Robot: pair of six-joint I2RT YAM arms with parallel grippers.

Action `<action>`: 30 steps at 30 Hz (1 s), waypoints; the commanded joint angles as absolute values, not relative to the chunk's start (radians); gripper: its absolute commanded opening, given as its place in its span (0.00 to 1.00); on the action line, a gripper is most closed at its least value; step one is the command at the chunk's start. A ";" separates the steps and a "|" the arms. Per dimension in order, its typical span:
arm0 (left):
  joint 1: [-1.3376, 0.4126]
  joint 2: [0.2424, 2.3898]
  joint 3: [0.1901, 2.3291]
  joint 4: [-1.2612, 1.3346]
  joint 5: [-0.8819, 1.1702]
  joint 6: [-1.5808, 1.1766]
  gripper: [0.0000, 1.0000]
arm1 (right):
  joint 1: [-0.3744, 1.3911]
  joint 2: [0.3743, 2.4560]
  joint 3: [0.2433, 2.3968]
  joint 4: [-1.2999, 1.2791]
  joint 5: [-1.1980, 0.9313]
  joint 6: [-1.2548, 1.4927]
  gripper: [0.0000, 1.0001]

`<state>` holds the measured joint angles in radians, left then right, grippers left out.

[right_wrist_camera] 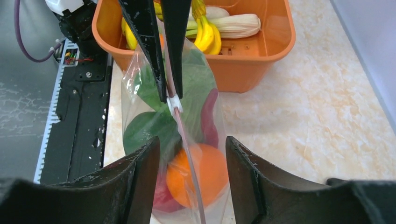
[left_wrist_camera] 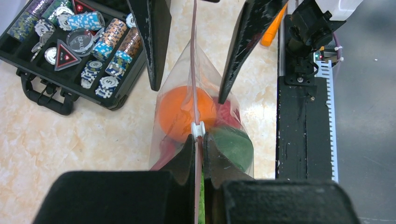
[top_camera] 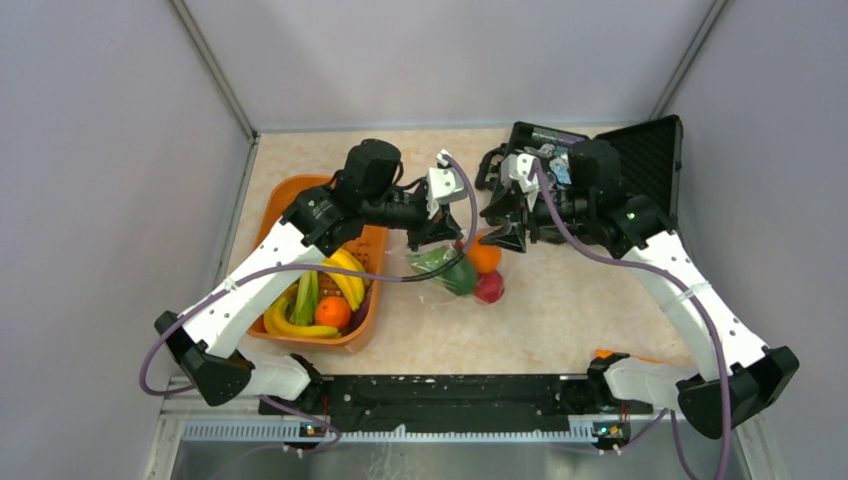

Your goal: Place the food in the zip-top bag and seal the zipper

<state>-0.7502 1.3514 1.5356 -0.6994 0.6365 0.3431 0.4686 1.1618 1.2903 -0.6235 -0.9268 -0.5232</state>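
Beige marbled tabletop (top_camera: pixel 560 320), grey walls (top_camera: pixel 100 150), zip-top bag (top_camera: pixel 455 270) mid-table

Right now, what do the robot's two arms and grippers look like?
The left arm and right arm have white links, black joint housings and a purple cable each. The left gripper and right gripper have tapered black fingers with scuffed edges. A green light glows on the right arm.

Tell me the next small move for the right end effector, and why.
Probably close the right end effector onto the zipper. Its jaws stand open astride the strip without gripping it, while the left end effector is pinched shut on the strip beside the white slider. The bag holds food, so anchoring that end should let the slider be drawn along.
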 commanded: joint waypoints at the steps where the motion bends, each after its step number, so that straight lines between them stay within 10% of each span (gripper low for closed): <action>1: -0.758 1.345 1.580 -0.652 0.644 0.354 0.00 | 0.483 1.205 1.328 -0.612 -0.965 -0.546 0.51; 18: -0.760 1.304 1.531 -0.647 0.581 0.343 0.00 | 0.502 1.138 1.222 -0.474 -0.866 -0.486 0.00; 30: -0.746 1.170 1.354 -0.647 0.385 0.330 0.00 | 0.502 1.066 1.146 -0.398 -0.740 -0.404 0.00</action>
<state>-0.7605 1.2335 1.4010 -0.6399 0.4721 0.3389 0.5037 1.1141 1.1549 -0.4683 -0.8013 -0.4389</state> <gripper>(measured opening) 0.023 0.008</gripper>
